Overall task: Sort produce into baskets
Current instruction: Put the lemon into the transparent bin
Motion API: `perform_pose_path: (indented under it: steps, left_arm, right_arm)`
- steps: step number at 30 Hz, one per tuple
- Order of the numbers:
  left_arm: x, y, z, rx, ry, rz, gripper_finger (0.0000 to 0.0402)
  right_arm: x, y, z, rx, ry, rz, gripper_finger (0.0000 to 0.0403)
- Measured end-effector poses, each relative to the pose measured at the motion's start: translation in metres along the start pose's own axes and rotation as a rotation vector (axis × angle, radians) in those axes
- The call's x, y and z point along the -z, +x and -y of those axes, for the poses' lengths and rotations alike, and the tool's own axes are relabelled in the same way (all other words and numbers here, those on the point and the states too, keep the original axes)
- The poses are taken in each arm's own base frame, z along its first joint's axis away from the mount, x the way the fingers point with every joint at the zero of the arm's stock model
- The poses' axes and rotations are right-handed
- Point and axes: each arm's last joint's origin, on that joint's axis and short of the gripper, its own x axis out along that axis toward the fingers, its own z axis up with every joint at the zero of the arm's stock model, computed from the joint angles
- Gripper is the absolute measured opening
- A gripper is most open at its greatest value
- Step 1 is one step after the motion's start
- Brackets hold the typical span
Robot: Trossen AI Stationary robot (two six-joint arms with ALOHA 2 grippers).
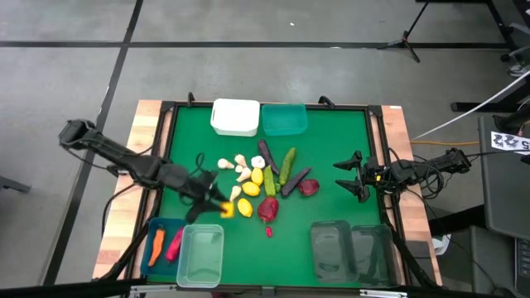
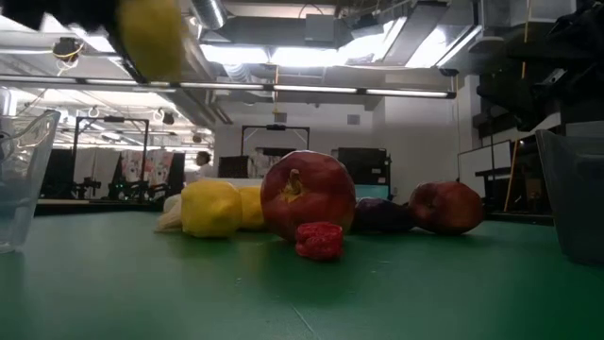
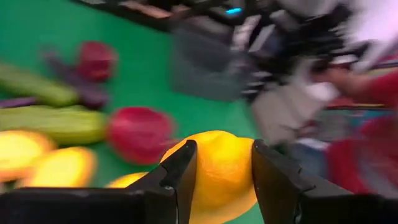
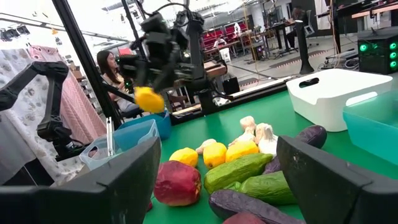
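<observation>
My left gripper (image 1: pixel 217 204) is shut on a yellow lemon (image 3: pixel 224 168), held above the green table just left of the produce pile. The pile lies mid-table: lemons (image 1: pixel 251 189), garlic (image 1: pixel 240 167), cucumbers (image 1: pixel 287 164), eggplants (image 1: pixel 267 156) and red apples (image 1: pixel 267 209). Baskets stand at the edges: white (image 1: pixel 235 117) and teal (image 1: pixel 284 118) far, blue (image 1: pixel 156 230) and clear pale green (image 1: pixel 201 254) near left, two smoky ones (image 1: pixel 333 248) near right. My right gripper (image 1: pixel 352 175) waits open at the table's right edge. My left gripper pinches the lemon by its two opposite sides (image 3: pixel 205 165) between its two fingers (image 3: pixel 180 174). The fingers come from the table's left, nearly level and slanting a little down. The lemon (image 2: pixel 151 38) hangs lifted clear of the table, high and just left of the pile.
The blue basket holds an orange carrot (image 1: pixel 156 247) and a red chilli (image 1: pixel 174 245). A small red piece (image 1: pixel 268 231) lies alone near the front apple. Open green table lies between the pile and the near baskets. A person sits beyond the table's left side (image 4: pixel 112 74).
</observation>
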Motion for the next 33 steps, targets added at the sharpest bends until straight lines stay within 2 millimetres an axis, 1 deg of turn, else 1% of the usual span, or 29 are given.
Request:
perform_pose_path:
  steps: [4,10,14,19,22,27,30,33]
  left_arm:
    - [0.010,-0.002,0.028,0.081,-0.053,0.004,0.0129]
    - [0.035,-0.002,0.055,0.116,-0.140,-0.074,0.0129]
    - [0.050,-0.002,0.066,0.105,-0.250,-0.141,0.0129]
    - [0.066,-0.006,0.067,0.032,-0.371,-0.265,0.0129]
    - [0.067,-0.010,0.068,-0.043,-0.372,-0.338,0.0129]
    - [0.056,-0.013,0.076,-0.170,-0.327,-0.429,0.0129]
    - [0.048,-0.008,0.084,-0.204,-0.285,-0.442,0.0129]
    - [0.047,0.002,0.091,-0.236,-0.261,-0.467,0.0129]
  right_arm:
    - [0.000,0.000,0.000,0.000,0.000,0.000,0.0321]
    - [0.000,0.000,0.000,0.000,0.000,0.000,0.0321]
    - [0.000,0.000,0.000,0.000,0.000,0.000,0.0321]
    - [0.000,0.000,0.000,0.001,0.000,0.001,0.0321]
    - [0.000,0.000,0.000,0.001,0.000,0.001,0.0321]
    - [0.000,0.000,0.000,0.001,0.000,0.001,0.0321]
    - [0.000,0.000,0.000,0.002,0.000,0.001,0.0321]
    - [0.000,0.000,0.000,0.002,0.000,0.001,0.0321]
